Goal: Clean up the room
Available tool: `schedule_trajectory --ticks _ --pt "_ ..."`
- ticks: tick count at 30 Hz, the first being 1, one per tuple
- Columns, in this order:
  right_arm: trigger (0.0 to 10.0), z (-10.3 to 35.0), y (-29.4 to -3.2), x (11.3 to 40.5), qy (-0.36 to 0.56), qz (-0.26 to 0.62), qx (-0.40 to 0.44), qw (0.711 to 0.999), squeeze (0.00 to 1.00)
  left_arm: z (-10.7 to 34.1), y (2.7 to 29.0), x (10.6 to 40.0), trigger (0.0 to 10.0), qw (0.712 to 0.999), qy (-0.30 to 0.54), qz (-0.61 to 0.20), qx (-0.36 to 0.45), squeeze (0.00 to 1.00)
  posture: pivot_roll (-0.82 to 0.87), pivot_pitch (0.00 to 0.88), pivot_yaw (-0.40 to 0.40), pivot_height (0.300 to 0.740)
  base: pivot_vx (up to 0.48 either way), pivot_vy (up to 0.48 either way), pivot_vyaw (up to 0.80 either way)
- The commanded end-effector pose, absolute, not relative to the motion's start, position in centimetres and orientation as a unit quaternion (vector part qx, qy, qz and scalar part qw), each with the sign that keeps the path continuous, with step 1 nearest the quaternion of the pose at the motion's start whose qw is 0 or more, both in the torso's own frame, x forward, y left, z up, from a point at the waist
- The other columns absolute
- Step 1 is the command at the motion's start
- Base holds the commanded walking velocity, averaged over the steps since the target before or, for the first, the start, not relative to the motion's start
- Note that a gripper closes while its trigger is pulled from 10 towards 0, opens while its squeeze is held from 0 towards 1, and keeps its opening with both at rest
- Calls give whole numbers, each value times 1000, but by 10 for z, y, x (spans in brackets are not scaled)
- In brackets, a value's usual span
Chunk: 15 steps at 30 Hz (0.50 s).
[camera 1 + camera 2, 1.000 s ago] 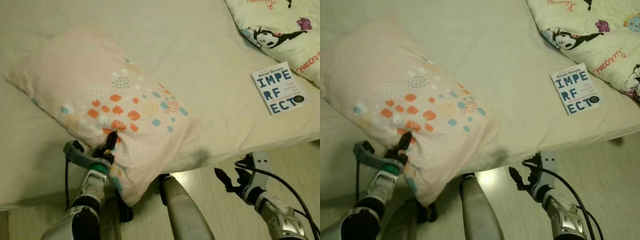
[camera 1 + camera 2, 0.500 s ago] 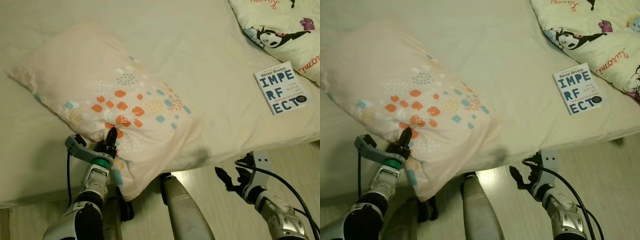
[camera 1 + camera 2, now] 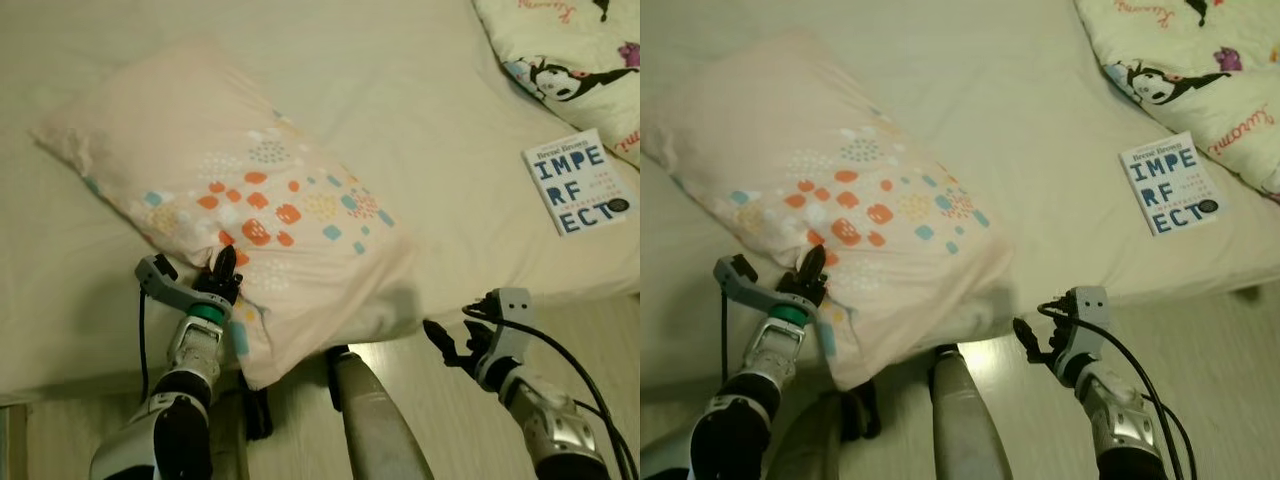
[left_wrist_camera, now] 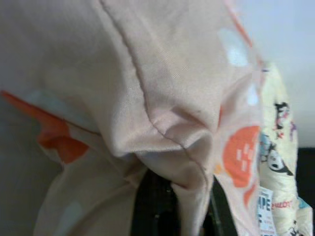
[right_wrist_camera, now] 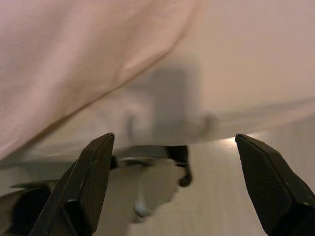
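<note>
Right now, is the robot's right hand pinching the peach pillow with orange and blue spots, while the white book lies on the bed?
Not quite: the left hand pinches the peach spotted pillow, as the left eye view shows. The right hand hangs open above the floor. The white book does lie on the bed.

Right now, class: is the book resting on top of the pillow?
No. The book lies flat on the bare sheet beside the cartoon quilt, well apart from the pillow.

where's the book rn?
The book lies flat on the bed at the robot's right, near the edge, just below the cartoon quilt and well right of the pillow.
</note>
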State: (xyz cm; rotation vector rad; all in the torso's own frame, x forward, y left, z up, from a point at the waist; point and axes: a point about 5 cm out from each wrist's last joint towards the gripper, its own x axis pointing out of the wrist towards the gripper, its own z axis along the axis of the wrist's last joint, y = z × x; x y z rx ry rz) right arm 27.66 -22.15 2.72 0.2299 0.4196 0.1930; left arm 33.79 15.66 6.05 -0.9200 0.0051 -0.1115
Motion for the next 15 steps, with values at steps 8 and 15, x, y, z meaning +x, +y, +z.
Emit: schedule_trajectory --ticks 8,15 --pt "10000 19 -195 293 218 109 132 961 0 81 186 342 0 973 -12 -77 -218 0 -231 267 73 740 0 0 0" --pt "10000 27 -166 311 206 140 139 958 0 113 234 343 0 991 -71 -39 -108 0 -168 181 72 740 0 0 0"
